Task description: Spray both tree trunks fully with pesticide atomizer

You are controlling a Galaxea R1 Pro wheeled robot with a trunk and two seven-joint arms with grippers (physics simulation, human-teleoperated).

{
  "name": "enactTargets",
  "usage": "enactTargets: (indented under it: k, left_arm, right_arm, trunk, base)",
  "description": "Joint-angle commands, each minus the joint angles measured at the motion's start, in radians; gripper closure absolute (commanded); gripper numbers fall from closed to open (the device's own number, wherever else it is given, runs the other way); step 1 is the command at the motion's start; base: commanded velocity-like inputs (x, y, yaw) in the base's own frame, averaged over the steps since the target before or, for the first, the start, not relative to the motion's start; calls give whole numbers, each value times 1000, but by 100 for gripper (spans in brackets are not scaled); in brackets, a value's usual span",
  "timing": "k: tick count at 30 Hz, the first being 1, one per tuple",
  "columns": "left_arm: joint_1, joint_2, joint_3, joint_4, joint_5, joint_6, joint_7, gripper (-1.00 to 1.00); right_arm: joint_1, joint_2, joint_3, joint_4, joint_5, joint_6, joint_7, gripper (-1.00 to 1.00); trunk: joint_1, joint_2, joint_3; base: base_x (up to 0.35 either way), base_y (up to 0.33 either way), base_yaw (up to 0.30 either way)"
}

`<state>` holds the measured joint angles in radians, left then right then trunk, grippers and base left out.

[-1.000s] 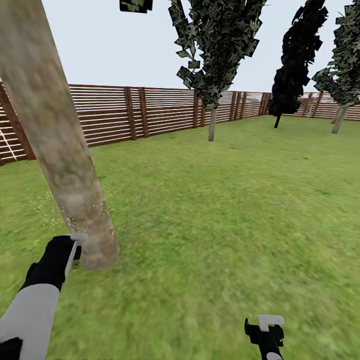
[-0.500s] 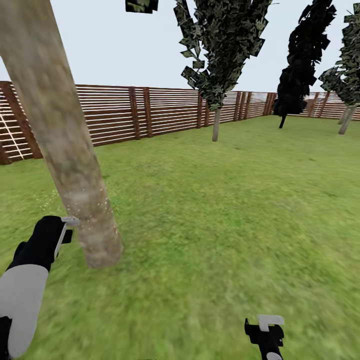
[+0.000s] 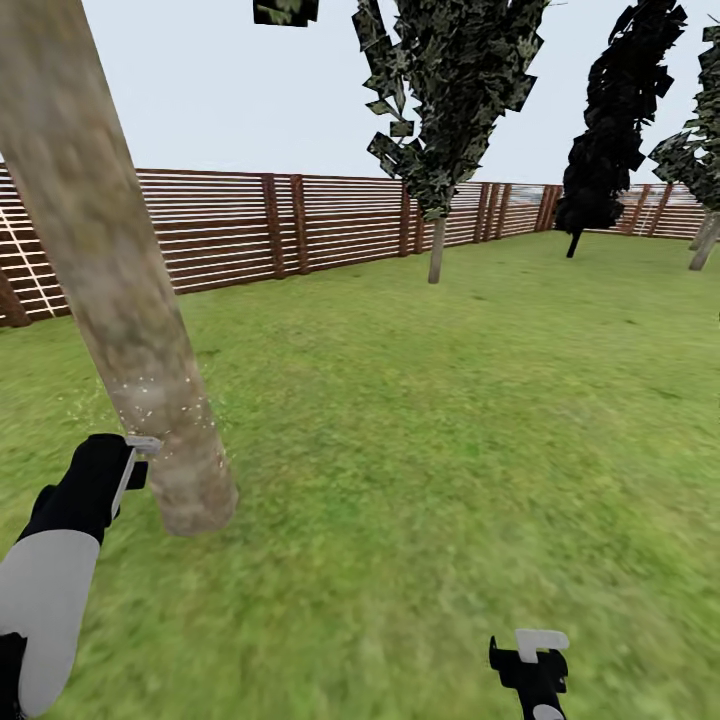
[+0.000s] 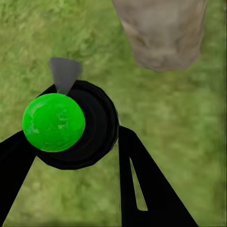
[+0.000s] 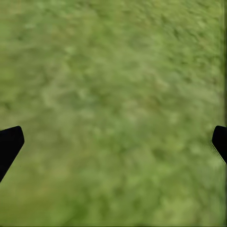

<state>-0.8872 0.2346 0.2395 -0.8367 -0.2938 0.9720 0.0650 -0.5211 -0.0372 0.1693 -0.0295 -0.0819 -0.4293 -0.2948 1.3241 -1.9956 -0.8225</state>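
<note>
The pesticide atomizer (image 4: 71,125) is sitting clamped in the left gripper (image 3: 135,462), just beside the base of the tree trunk (image 3: 120,300), where white pesticide (image 3: 150,395) specks are dotting the bark. The right gripper (image 3: 530,655) is hanging spread and empty over the lawn (image 3: 450,420).

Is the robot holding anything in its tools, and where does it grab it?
The left tool holds the pesticide atomizer, a dark round bottle with a green top, gripped by its sides, near the tree trunk. The right tool is open over grass, holding nothing.
</note>
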Motion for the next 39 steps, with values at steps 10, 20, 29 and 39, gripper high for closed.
enactTargets:
  k: [10,20,29,39]
  left_arm:
    - [-1,-15,0,-5,4,5,9,100]
    - [14,-13,-1,3,3,5,10,100]
    - [45,-15,1,4,4,2,10,100]
    - [45,-14,1,2,2,4,12,100]
  right_arm:
    - [0,0,9,0,-9,-2,-3,-100]
    - [0,-1,7,0,-9,-2,-3,-100]
    - [0,0,8,0,-9,-2,-3,-100]
    - [0,0,9,0,-9,-2,-3,-100]
  trunk:
    - [0,0,-1]
    - [0,0,-1]
    - [0,0,-1]
    - [0,0,-1]
  base:
    - [0,-274,54]
    - [125,-242,167]
    - [228,-191,2]
    - [175,-226,243]
